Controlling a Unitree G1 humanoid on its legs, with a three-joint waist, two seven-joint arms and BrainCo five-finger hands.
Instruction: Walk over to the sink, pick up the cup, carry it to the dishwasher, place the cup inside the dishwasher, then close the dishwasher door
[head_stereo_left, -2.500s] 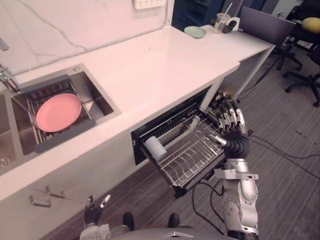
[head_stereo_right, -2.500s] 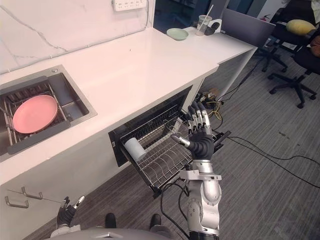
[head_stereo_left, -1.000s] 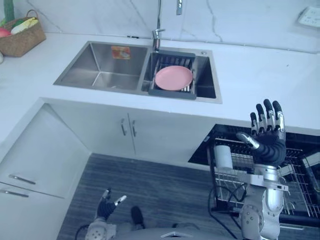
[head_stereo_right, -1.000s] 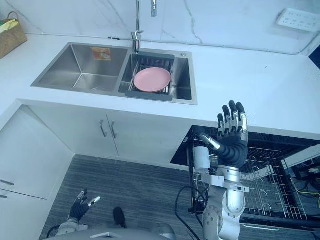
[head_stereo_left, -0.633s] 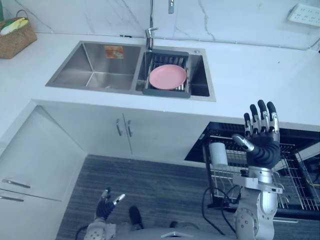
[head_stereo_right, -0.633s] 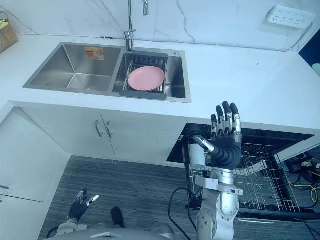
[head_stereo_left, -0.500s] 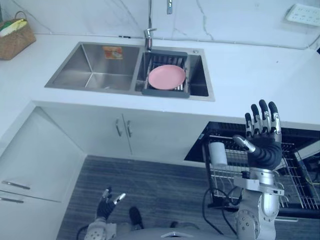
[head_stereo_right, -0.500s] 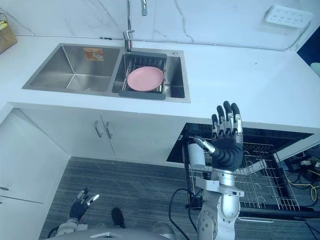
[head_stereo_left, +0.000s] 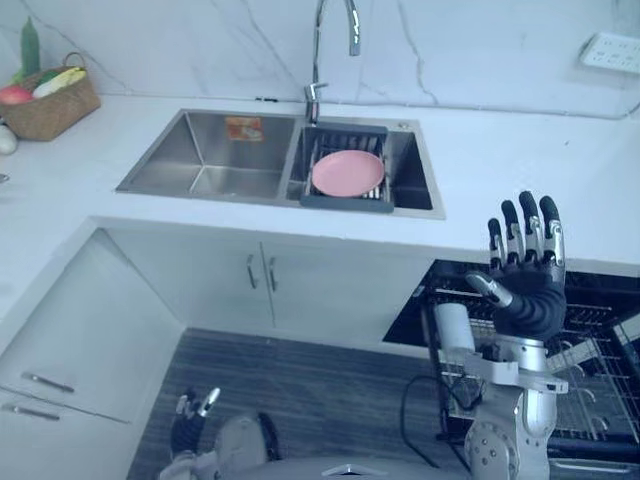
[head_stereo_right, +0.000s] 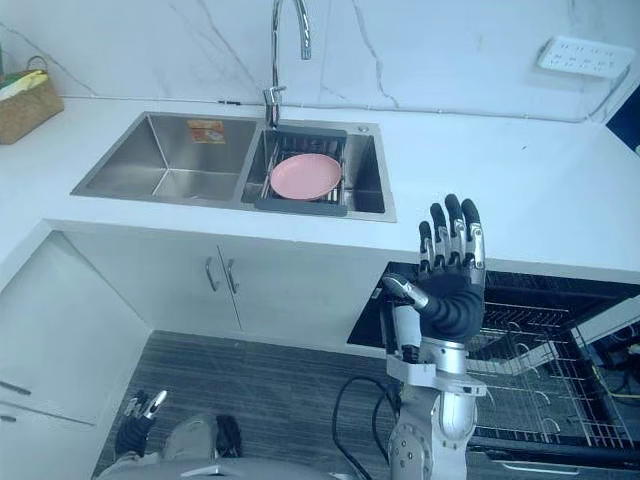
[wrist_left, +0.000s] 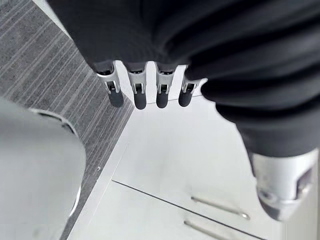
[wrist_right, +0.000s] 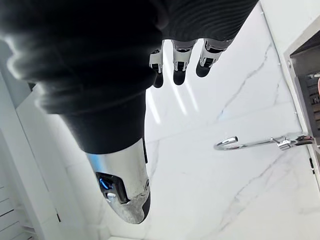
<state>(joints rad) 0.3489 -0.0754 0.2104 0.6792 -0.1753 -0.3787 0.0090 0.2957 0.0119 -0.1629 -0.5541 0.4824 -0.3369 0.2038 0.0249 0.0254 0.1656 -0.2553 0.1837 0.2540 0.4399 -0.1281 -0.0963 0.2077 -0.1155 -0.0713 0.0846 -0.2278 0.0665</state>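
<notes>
White counter (head_stereo_left: 520, 165): sink (head_stereo_left: 205, 165) holds pink plate (head_stereo_left: 348, 172), dishwasher rack (head_stereo_right: 530, 345) holds cup (head_stereo_left: 455, 327).

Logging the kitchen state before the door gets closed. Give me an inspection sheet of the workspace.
Surface: white countertop with a two-basin sink.
Job's things: cup on its side in the pulled-out rack of the open dishwasher.
Clutter: pink plate on the sink's drain rack; basket at the counter's left end.
Hands: right hand raised, open, empty; left hand low, open, empty.
Cables: black cable on the floor by the open dishwasher.
Surroundings: faucet, wall socket, cabinet doors.
</notes>
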